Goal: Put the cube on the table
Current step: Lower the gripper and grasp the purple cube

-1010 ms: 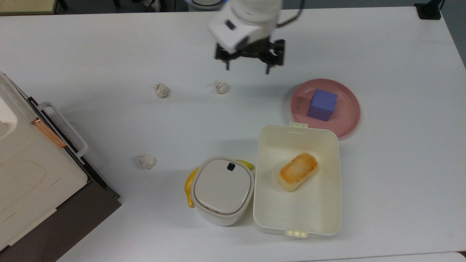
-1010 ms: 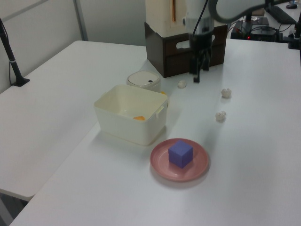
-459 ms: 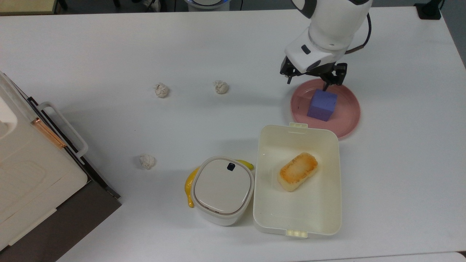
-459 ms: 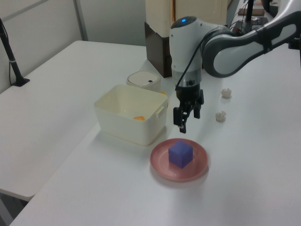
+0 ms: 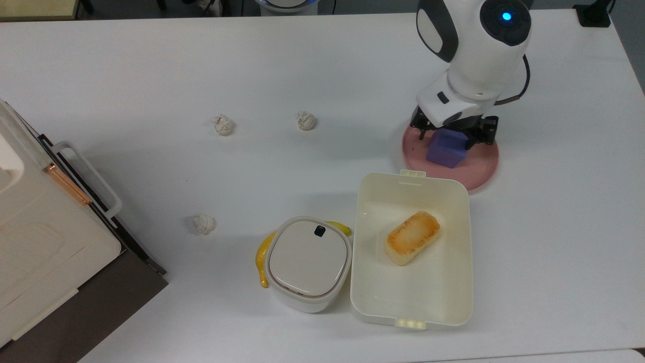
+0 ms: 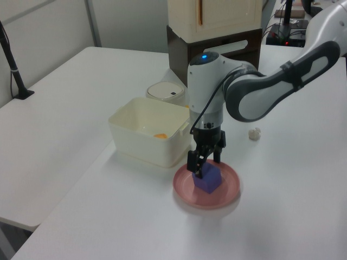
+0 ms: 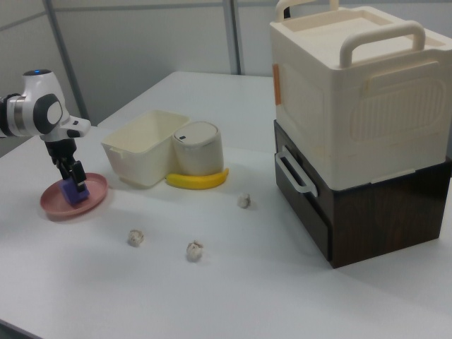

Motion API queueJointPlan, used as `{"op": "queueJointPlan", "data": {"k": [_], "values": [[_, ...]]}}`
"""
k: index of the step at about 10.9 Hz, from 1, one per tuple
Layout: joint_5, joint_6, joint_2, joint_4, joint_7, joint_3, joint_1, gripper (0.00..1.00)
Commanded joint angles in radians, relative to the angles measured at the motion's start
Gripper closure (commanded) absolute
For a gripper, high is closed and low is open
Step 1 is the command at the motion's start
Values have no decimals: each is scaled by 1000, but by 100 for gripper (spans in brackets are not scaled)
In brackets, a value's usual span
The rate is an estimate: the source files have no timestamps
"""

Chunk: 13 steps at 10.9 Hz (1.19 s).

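The purple-blue cube rests on the round pink plate, toward the top view's right on the white table. My gripper is lowered over the cube, open, with one black finger on each side of its upper part. The fingers stand a little wider than the cube. The black gripper hides only the far edge of the cube's top face in the top view.
A cream open box holding toasted bread sits beside the plate. A lidded round container and a banana adjoin it. Three crumpled balls lie mid-table. A cream case on a dark cabinet fills the top view's left edge.
The arm swung from mid-table toward the top view's right to the pink plate and came down, so its open fingers now straddle the cube. The cube has stayed in place.
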Motion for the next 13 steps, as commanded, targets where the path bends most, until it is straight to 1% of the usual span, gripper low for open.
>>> {"op": "queueJointPlan", "data": {"k": [1, 4, 5, 6, 7, 8, 9, 10, 11, 12, 13], "values": [[14, 21, 29, 46, 54, -4, 19, 0], [13, 24, 54, 48, 54, -1, 19, 0], [10, 24, 57, 47, 54, -1, 19, 4], [-1, 22, 57, 47, 51, 8, 18, 19], [-19, 19, 54, 48, 47, 13, 12, 47], [-15, 5, 42, 48, 40, 13, 1, 80], [-14, -28, 11, 59, 5, 11, -26, 85], [-7, -104, -3, 83, -69, -4, -42, 85], [-7, -163, -15, 105, -135, -13, -80, 85], [-6, -194, -38, 105, -204, -45, -112, 85], [-4, -203, -47, 97, -299, -98, -126, 84]]}}
